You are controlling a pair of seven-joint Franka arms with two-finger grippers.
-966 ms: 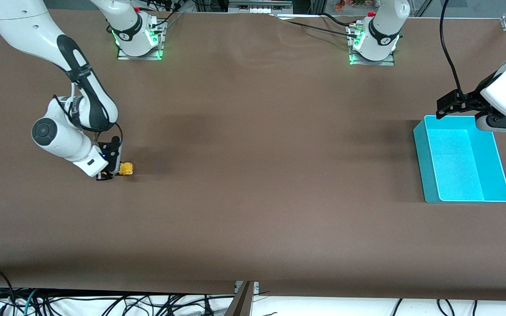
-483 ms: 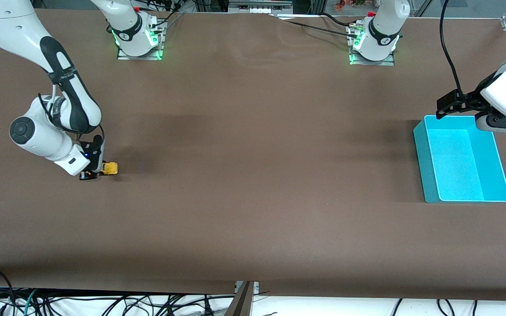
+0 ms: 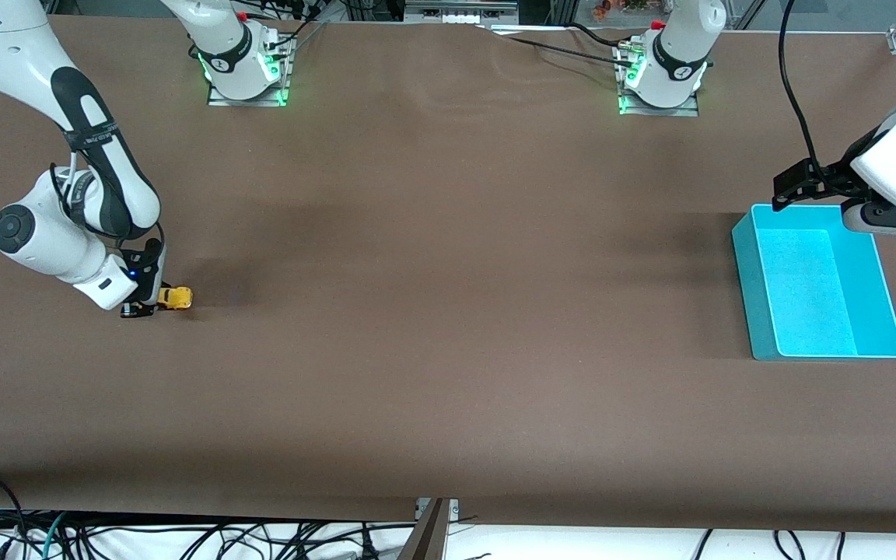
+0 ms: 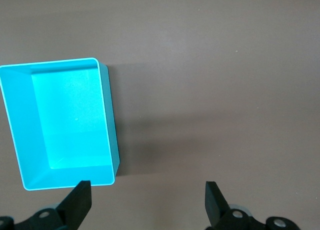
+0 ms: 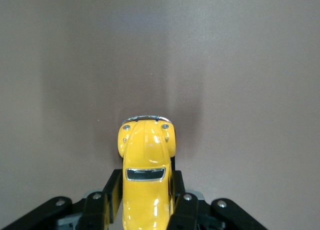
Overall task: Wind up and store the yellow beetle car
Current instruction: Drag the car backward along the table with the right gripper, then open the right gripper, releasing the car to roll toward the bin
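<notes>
Both arms are rocking glossy white shells with black bands at the joints, and green lights are glowing at their bases. Black cables are trailing along each one. The right hand [image 3: 154, 302] and left hand [image 4: 147, 202] are sporting matte black fingers with small silver screws.

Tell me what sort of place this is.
Likely a robotics lab: two arms bolted to a brown table, loose cables under its edge, and just a toy car and a bin as props.

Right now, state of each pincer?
Right pincer: shut on the yellow toy car, low on the table at the right arm's end.
Left pincer: open, empty, over the table by the cyan bin.
</notes>
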